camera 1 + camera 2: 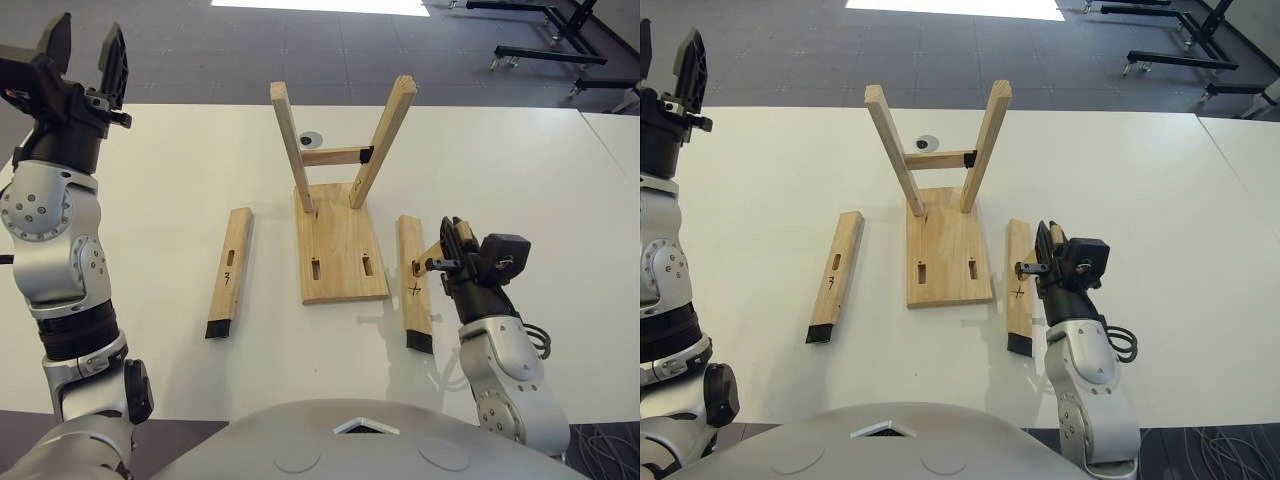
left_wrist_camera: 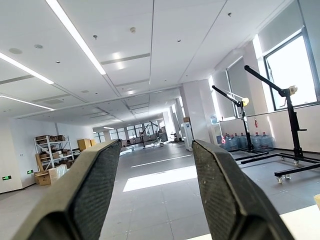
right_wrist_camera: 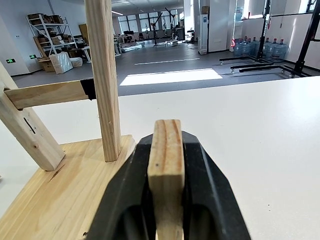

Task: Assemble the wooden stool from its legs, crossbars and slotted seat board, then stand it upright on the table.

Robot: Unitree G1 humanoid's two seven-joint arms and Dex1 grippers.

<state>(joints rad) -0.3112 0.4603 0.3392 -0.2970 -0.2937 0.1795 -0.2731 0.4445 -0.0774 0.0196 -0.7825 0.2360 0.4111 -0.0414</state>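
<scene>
Jaws first: in the left eye view the left gripper [image 1: 85, 48] is part open and holds nothing. It is raised over the far left of the table [image 1: 180, 180], well apart from the wood. The right gripper [image 1: 452, 248] is closed around a crossbar that stands with its lower end in the right loose leg's slot. The seat [image 1: 340, 285] lies flat in the middle. Two standing legs [image 1: 292, 150] are in its far slots, and a fitted crossbar [image 1: 332, 156] joins them. The left loose leg [image 1: 230, 272] lies flat on the seat's other side.

The right eye view gives the same layout. I judge the task about half done. The two loose legs and the held crossbar are left to fit, and then the stool must be turned upright.

The left wrist view shows the open fingers [image 2: 85, 195] against the room beyond.

The right wrist view makes plain what the head views leave unclear: the crossbar's end face sits squarely between both pads [image 3: 205, 190], with the seat close beside it.
</scene>
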